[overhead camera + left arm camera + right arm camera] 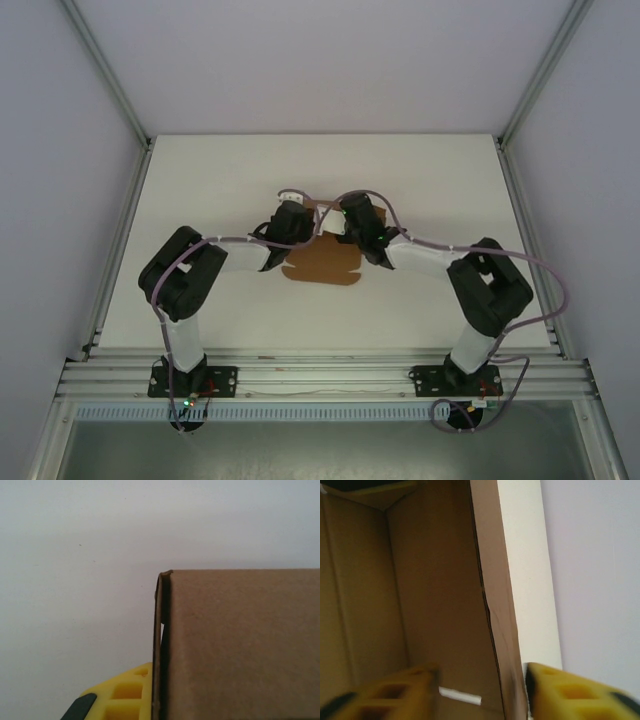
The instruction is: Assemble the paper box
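The paper box (322, 262) lies at the middle of the white bench (200, 190), between the two arms. A brown flap is spread flat toward the near side, and walls are raised at its far end.

The right pincer (481, 674) stands open astride one upright wall. One yellow finger (395, 692) is inside the box, well apart from that wall, and the other (570, 692) is outside, just beside it.

The left pincer (290, 222) is at the box's left side. Its wrist view shows a single yellow finger (125, 695) just left of a folded cardboard edge. The cardboard panel hides the other, but this pincer is nearly closed.
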Controlling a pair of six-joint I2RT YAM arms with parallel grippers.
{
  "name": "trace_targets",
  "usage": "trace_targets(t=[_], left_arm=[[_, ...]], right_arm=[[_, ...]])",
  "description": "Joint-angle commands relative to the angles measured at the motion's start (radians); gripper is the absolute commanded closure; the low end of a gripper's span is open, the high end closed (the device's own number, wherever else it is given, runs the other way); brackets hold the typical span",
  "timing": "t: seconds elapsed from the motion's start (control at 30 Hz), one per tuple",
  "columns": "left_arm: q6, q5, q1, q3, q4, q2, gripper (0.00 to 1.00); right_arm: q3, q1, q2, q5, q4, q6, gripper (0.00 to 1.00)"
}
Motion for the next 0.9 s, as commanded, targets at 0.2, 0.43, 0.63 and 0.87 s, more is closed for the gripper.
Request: trace_targets(t=[0.2,0.43,0.63,0.87], left_arm=[[0.005,-0.046,0.006,-0.048,0.018,-0.105,1.00],[-0.019,-0.015,0.007,-0.094,-0.002,-0.197,1.00],[-0.037,0.009,0.006,-0.104,-0.018,-0.232,1.00],[-0.057,0.039,0.005,-0.101,-0.020,-0.242,1.00]], right_arm=[[-0.107,-0.085,-0.347,-0.105,-0.002,0.342,0.03],[-0.031,-0.170,-0.339,-0.073,-0.033,0.547,0.00],[-0.021,-0.180,-0.255,-0.093,-0.019,0.599,0.00],[-0.047,-0.181,-0.193,-0.207,0.136,0.695,0.00]])
